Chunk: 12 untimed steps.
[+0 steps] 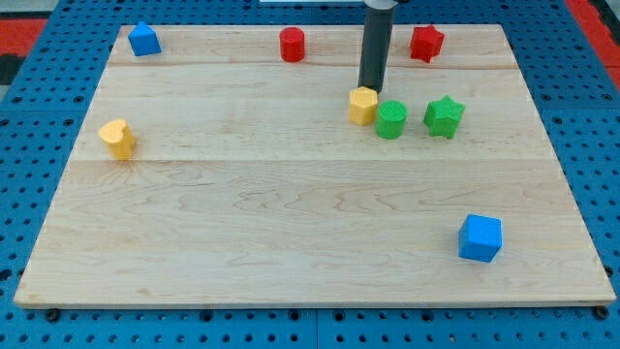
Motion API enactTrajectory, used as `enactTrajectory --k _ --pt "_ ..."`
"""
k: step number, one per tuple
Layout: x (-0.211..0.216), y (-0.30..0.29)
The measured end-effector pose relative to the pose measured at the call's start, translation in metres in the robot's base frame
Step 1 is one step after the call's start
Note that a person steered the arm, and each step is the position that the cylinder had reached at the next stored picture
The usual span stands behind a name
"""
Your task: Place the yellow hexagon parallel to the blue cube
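Blue cube (pixel 480 237) sits nearest, low at the view's right on the worktop (pixel 271 223). Further back, a yellow heart (pixel 117 139) at the left. Mid-right, the yellow hexagon (pixel 363 106) touches a green cylinder (pixel 391 119), a green star (pixel 444 116) beside that. My tip (pixel 370 89) presses the hexagon's far edge; no hand here. Far row: blue block (pixel 143 39), red cylinder (pixel 292 45), red star (pixel 425 43).
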<state>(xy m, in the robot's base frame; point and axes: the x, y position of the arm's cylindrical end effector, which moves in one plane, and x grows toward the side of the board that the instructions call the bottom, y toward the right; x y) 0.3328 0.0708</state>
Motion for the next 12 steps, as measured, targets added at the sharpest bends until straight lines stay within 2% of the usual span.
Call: enactTrajectory --k 4,5,9,12 --pt "0.121 -0.011" --pt "0.140 -0.040" --pt "0.140 -0.144" --pt "0.197 -0.162"
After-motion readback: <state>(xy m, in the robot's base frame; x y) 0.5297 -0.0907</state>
